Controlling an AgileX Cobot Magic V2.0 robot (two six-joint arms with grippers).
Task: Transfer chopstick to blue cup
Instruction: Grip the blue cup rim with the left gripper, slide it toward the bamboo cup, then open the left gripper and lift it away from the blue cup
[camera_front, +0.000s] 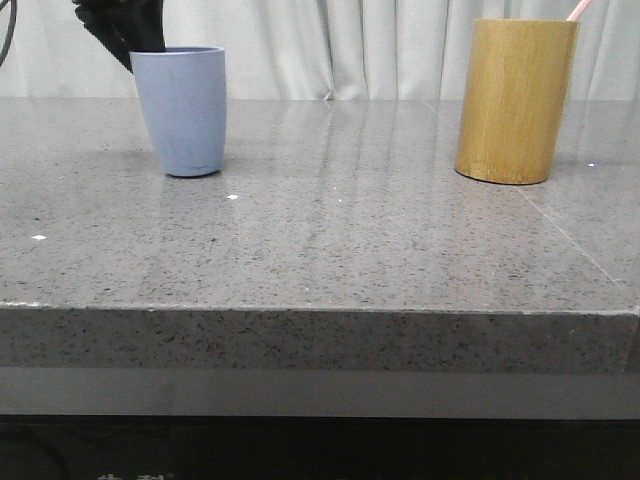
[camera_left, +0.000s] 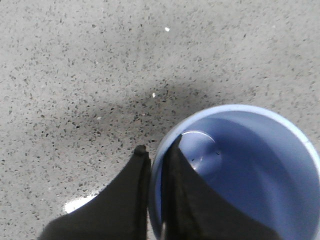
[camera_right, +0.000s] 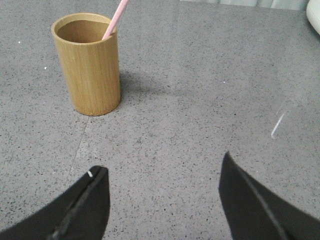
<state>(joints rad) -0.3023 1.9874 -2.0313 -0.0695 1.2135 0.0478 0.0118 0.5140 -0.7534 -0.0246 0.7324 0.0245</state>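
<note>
Now we pinch the blue cup (camera_left: 240, 170) rim with our left gripper (camera_left: 156, 156).
Our right gripper (camera_right: 162, 192) spread; chopstick (camera_right: 116, 19) in bamboo cup (camera_right: 90, 65).

Left gripper (camera_left: 156, 152): matte black, tapered, pointed fingers. Right gripper (camera_right: 165, 187): matte black, wedge-shaped fingers, pale scuff on one edge.

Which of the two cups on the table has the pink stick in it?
The taller yellow-brown bamboo cylinder holds the pale pink chopstick; the grey-blue tumbler is empty inside.
</note>
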